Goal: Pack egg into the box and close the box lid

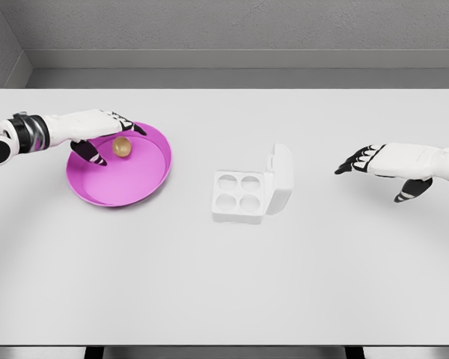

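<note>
My left hand (97, 134) hangs open over the plate (146, 183), and the egg (122, 146) sits just at its 4 o'clock, far from my open right hand (385, 166).

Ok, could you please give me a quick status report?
Left hand open over pink plate, beside egg. Right hand open, idle. Box open, empty. Path clear.

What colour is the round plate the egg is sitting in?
Bright pink-magenta. The round shallow plate holding the small brown egg shows clearly in the head view.
</note>
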